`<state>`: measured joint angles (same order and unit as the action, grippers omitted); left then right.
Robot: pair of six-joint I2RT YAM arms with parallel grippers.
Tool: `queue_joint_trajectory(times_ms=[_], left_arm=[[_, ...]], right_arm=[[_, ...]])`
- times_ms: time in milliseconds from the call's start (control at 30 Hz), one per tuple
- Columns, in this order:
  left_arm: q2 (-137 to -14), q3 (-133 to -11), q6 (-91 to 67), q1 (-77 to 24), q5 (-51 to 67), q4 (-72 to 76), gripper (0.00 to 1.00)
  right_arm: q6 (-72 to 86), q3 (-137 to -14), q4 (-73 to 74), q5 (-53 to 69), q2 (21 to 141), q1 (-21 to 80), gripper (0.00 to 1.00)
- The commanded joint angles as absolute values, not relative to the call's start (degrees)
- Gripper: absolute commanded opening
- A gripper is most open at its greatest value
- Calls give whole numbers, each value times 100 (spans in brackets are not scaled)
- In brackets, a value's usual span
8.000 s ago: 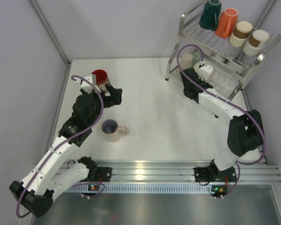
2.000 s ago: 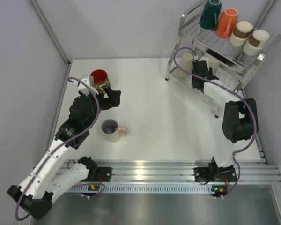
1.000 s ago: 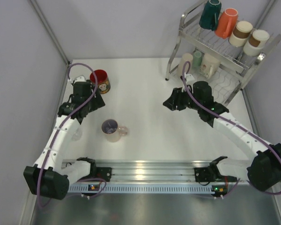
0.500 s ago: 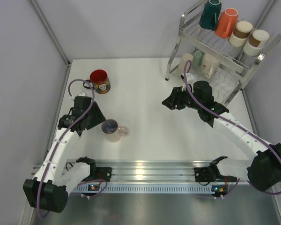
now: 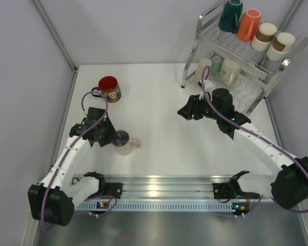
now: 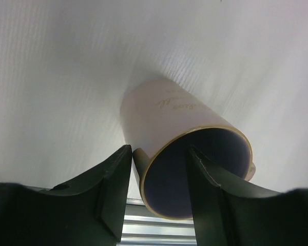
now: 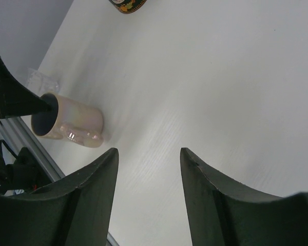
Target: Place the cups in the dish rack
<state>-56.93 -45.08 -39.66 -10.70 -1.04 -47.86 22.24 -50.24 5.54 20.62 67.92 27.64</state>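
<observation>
Two cups sit on the table (image 5: 164, 148) outside the dish rack (image 5: 220, 41): the pinkish cup (image 5: 124, 144) and the red mug (image 5: 109, 88).

Your left gripper (image 5: 111, 137) is at the pinkish cup. That cup stands upright near the front-left of the table, with its handle to the right in the top view. In the left wrist view the jaws are spread and straddle the cup's near wall. One finger (image 6: 113, 189) is outside the wall and the other is over the dark purple interior. You can see a wide gap between the inner finger and the wall, so nothing is clamped. The cup has a gold rim and gold script on its side.

The red mug is upright at the back-left of the table, well apart from the pinkish cup and from both grippers.

Your right gripper (image 5: 187, 111) hangs over the table right of centre, between the rack and the pinkish cup, and points left. Its jaws are spread and hold nothing. The right wrist view shows only bare table between the fingers, with the pinkish cup off to the far left.

The rack stands at the back-right corner.
- Upper tier, in a row: dark teal cup (image 5: 230, 15), orange cup (image 5: 248, 24) and two white-and-brown cups (image 5: 264, 35).
- Lower tier, left end, close together: beige cup (image 5: 203, 66), mint cup (image 5: 216, 63) and cream mug (image 5: 230, 70).

The rest of the lower shelf to their right is bare wire.
</observation>
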Motion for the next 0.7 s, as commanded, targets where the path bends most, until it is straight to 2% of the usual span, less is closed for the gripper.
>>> queue_joint_trajectory(times_ms=[0, 100, 133, 233, 333, 433, 600, 667], left_arm=[[-5818, -4456, -4078, -1107, -27, -4509, 52], [-5880, -4395, -4035, -1125, 235, -4256, 46], [-5880, -4360, -3991, -1134, 298, -4150, 38], [-5836, -4307, -3797, -1134, 675, -3518, 22], [-5687, -4245, -3709, -1134, 800, -2851, 16], [-5564, -4210, -3560, -1134, 843, -2244, 0], [-5196, -4105, -3086, -1134, 861, -1443, 0], [-4950, -3947, -2770, -1134, 966, -688, 0]], right_arm=[[2224, -5027, 255, 2013, 6724, 2839, 53], [2303, -5027, 246, 1986, 6785, 2839, 56], [2338, -5036, 237, 1986, 6803, 2839, 57], [2434, -5071, 246, 2056, 6855, 2848, 59], [2496, -5106, 220, 2188, 6856, 2839, 60], [2540, -5150, 281, 2206, 6803, 2839, 62], [2619, -5168, 360, 2530, 6688, 2839, 65], [2820, -5194, 282, 3065, 6706, 2839, 66]])
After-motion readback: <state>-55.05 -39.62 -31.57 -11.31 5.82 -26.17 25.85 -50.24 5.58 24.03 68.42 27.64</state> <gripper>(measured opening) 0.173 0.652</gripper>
